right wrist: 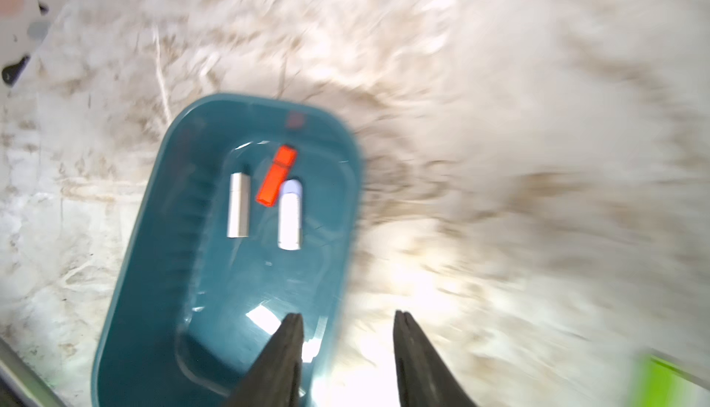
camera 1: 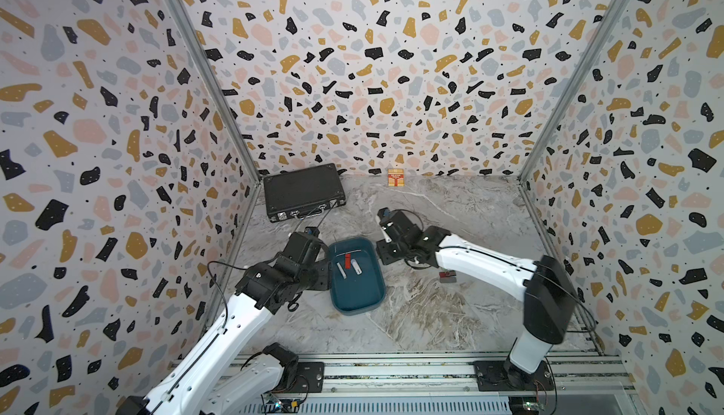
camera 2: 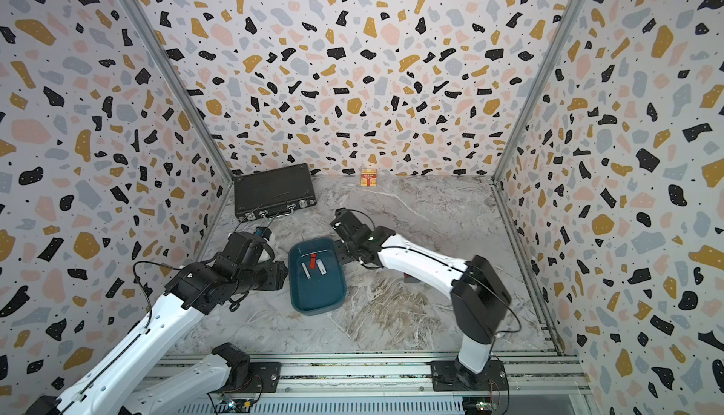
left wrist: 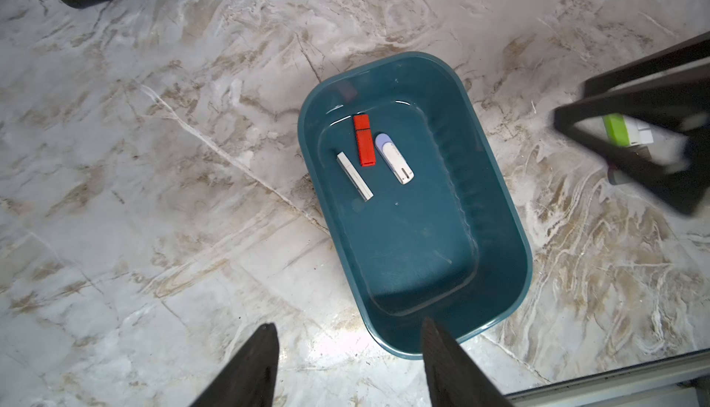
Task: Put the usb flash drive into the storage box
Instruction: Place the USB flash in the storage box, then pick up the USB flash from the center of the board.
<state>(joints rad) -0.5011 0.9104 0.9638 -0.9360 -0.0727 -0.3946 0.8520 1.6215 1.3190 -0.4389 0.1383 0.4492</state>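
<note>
The right pincer [right wrist: 347,314] is hanging open, its two dark tapered fingers standing apart with nothing between them and gripping nothing. One finger is showing over the rim of the storage box [right wrist: 215,328] and the other over bare tabletop [camera 1: 450,213], though this wrist view is smeared. The left pincer [left wrist: 347,324] is likewise standing open and empty, one finger showing over a rounded corner of the box.

The storage box is sitting between the two arms in both top views [camera 1: 356,293] [camera 2: 317,299]. It is a shallow, glossy teal plastic tub with rounded corners and a raised rim. Three drives are lying flat on its floor towards one short end. The red usb flash drive [left wrist: 364,141] is blocky. The white usb flash drive [left wrist: 393,159] just beside it is rounded and has a lavender cap. The silver usb flash drive [left wrist: 354,176] is a slim bar.

The tabletop is showing a grey and tan marble pattern. A black briefcase [camera 1: 303,191] with metal latches is lying at the far left corner, and a small red-and-yellow carton [camera 1: 396,177] is standing against the far wall. A small red-and-grey item [camera 1: 447,276] is lying under the right arm, and a blurred green-and-white piece [left wrist: 620,132] is showing past the right pincer's finger.
</note>
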